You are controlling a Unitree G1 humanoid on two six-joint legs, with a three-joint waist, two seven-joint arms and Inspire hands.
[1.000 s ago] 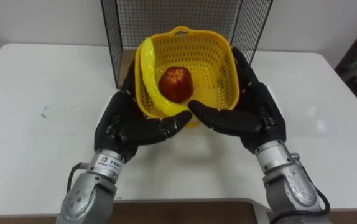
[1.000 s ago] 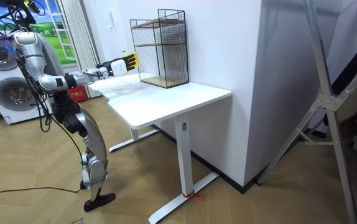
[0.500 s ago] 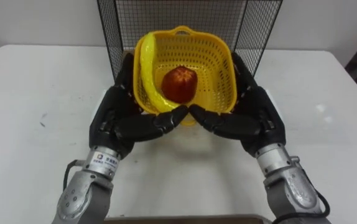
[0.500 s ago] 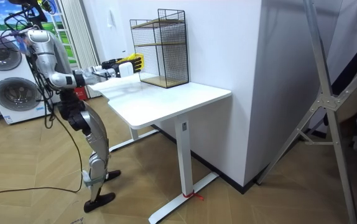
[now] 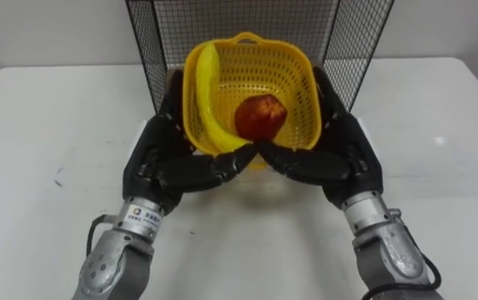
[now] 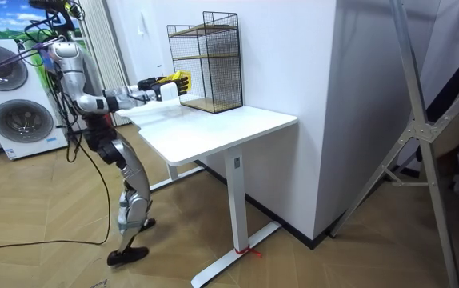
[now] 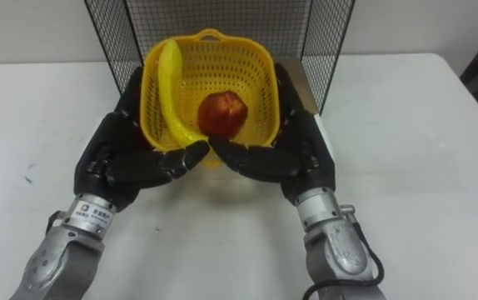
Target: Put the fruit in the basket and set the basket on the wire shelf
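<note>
Nearest the robot, the left hand (image 5: 168, 162) and the right hand (image 5: 331, 158) are clasping the yellow basket (image 5: 293, 71) between them. Each palm is pressing a side wall, the fingers are reaching up along it, and the thumbs are bending inward across the near wall until their tips almost meet below the rim. The grip is looking the same as a second ago.

Inside the basket, the banana (image 5: 206, 92) is lying along the wall by the left hand's fingers. The red apple (image 5: 261, 116) is sitting just beyond the thumb tips. It is now lying toward the right hand's side, having rolled from the middle, where it lay against the banana.

The basket's underside is clear of the white table (image 5: 47, 117), as the hands are holding it up.

Beyond the fingertips, the wire shelf (image 5: 247, 17) is standing with its open front just behind the basket's far handle, nearer than before.

In the room view the robot is standing closer to the table's end, having stepped forward. Its arms are stretching toward the shelf, with the washing machines (image 6: 13, 112) behind it.
</note>
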